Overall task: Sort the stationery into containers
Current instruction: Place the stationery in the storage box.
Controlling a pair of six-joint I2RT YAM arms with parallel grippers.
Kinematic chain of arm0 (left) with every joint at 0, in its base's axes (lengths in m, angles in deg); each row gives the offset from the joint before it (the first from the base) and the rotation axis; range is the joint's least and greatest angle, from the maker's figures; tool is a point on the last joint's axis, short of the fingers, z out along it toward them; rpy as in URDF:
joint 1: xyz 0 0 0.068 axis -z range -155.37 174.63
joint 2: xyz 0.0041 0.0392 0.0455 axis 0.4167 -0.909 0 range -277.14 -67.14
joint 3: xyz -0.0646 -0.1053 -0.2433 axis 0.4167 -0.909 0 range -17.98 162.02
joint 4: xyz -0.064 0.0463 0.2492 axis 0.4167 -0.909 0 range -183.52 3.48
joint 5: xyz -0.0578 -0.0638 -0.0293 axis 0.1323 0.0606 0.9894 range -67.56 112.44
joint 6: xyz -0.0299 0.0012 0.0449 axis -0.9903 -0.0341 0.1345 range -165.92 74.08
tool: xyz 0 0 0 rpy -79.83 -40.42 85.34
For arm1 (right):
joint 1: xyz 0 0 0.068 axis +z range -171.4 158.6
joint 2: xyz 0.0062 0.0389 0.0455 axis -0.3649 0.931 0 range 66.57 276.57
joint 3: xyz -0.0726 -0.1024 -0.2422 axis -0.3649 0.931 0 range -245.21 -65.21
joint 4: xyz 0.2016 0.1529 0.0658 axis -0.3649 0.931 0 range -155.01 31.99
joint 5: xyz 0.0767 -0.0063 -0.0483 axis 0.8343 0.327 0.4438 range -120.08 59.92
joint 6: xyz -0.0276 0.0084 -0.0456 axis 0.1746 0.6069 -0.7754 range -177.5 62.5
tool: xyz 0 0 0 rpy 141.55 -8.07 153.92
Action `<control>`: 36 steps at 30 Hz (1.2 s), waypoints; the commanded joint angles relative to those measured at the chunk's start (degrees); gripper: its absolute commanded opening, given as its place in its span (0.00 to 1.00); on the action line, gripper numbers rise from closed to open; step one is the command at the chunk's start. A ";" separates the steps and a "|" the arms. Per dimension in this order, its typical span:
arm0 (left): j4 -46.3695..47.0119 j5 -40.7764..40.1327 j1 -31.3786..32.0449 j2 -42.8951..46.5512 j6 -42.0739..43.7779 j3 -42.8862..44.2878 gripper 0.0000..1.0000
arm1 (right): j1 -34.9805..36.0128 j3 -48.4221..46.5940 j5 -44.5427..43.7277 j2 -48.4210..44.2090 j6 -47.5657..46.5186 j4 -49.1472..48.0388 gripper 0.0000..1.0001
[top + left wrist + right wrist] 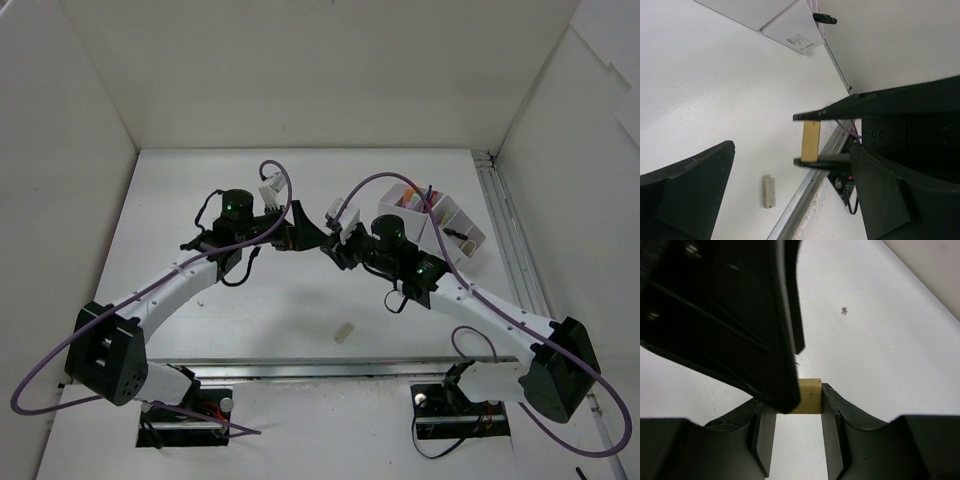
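Item 1: beige eraser, raised above the table at mid-table, left of the tray.
Item 2: right gripper, clenched on that eraser, one finger on each side.
Item 3: left gripper, jaws released and spread wide on either side of the held eraser, touching nothing.
Item 4: second eraser, loose on the table, nearer than both grippers.
Item 5: white compartment tray, far right, coloured markers inside.
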 commanded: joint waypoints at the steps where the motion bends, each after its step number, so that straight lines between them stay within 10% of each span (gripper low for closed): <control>1: -1.09 3.49 -1.80 3.93 1.73 2.25 0.95 | -3.91 -3.74 -3.76 -0.18 1.01 -3.97 0.03; 15: -13.65 -4.69 -11.75 11.31 13.84 -1.00 0.99 | -26.49 -20.57 8.19 12.72 -8.65 11.13 0.04; 36: -21.56 -14.79 -5.69 15.54 23.88 -3.99 0.99 | -31.61 -42.59 -1.73 40.24 -11.74 22.49 0.16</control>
